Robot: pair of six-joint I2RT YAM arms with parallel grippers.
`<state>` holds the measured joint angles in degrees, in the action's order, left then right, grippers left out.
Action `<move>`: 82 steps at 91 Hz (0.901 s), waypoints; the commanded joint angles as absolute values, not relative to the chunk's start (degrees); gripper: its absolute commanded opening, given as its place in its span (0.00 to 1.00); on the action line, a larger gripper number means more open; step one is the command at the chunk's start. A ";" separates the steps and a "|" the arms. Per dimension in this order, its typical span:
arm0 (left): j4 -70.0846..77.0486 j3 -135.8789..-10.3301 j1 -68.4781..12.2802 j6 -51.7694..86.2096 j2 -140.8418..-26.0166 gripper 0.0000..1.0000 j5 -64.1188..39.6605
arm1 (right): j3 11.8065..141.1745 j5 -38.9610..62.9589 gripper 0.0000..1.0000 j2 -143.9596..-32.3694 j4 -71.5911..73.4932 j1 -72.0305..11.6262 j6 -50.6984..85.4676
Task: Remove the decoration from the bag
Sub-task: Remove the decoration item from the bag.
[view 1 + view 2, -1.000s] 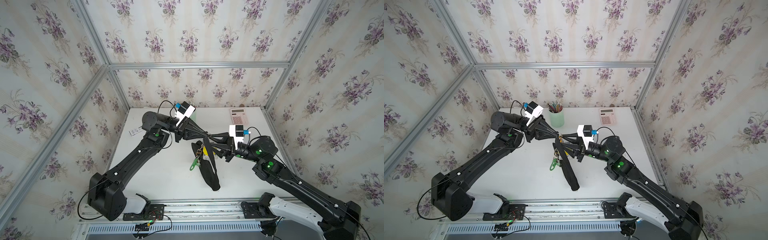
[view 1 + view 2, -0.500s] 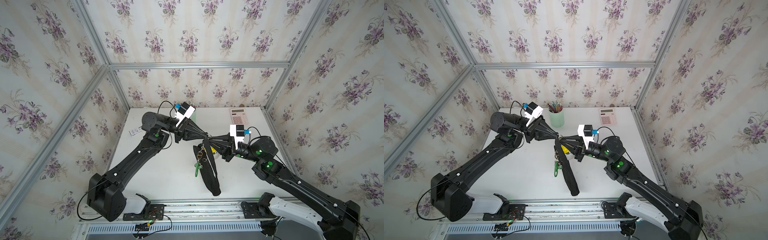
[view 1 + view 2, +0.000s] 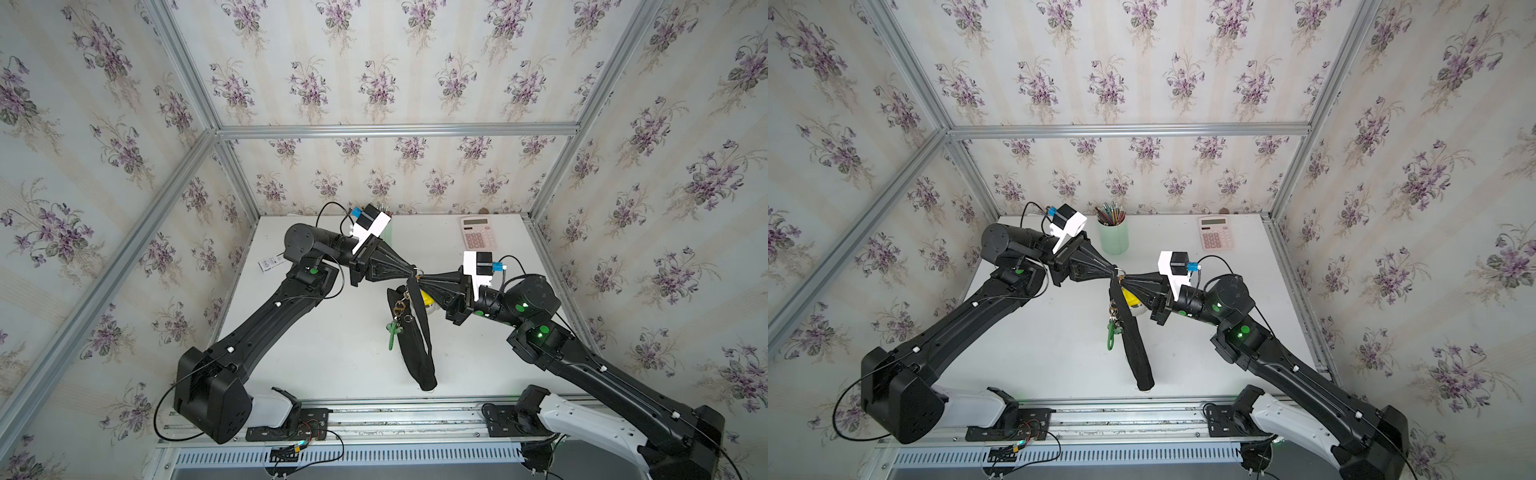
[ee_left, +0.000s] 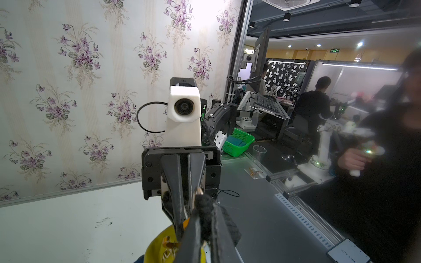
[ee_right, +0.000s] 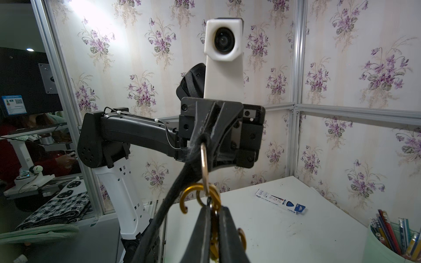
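Around the bag [image 3: 417, 353] the white table [image 3: 324, 357] carries little. A mint-green cup [image 3: 1113, 241] stands behind the bag toward the back wall, and a pink calculator [image 3: 478, 237] lies behind it on the right arm's side. A small white-and-blue carton [image 5: 280, 201] lies well off on the left arm's side. A round plush charm [image 3: 428, 297], yellow where it shows, sits tight against the bag's upper part, and the long black fingers of the right gripper [image 3: 422, 278] cross over it and hide half of it. The two grippers meet tip to tip above the bag, so each wrist view is filled by the other gripper. The left gripper [image 3: 409, 272] is clamped narrow on the bag's fuzzy black fabric loop, from which a pale metal ring [image 5: 204, 164] hangs. Below that the bag droops as a long, limp, dark crescent with a thin flat strap running down it. Its far end is down at the table, and I cannot tell whether it touches. The right gripper is pinched tight on the gold rings of the decoration [image 3: 394, 330], just beside an open gold hook [image 5: 193, 188]. The rest of the decoration dangles along the bag's side nearer the left arm: a gold-orange clasp, then a green braided cord loop. The cup is smooth and cylindrical and holds a bunch of coloured pencils [image 3: 1111, 212] standing upright.
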<state>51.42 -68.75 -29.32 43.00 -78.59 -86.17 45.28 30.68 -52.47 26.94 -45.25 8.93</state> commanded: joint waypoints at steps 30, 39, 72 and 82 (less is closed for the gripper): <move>21.82 -70.40 -29.68 17.48 -72.62 0.00 -79.83 | 46.31 21.92 0.02 -50.28 21.05 -45.18 5.19; 17.44 -71.11 -30.08 14.24 -72.80 0.00 -79.49 | 46.87 22.08 0.02 -50.27 20.60 -45.17 5.40; 14.06 -72.09 -31.18 12.58 -75.03 0.00 -80.16 | 47.36 22.79 0.00 -50.30 21.09 -45.16 6.49; 13.98 -72.01 -31.22 12.80 -75.55 0.00 -80.77 | 47.46 22.54 0.00 -50.02 21.31 -45.18 6.80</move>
<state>13.50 -71.64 -31.14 13.58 -75.11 -79.75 47.00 22.70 -50.35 20.16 -45.04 6.11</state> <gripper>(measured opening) 0.101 0.107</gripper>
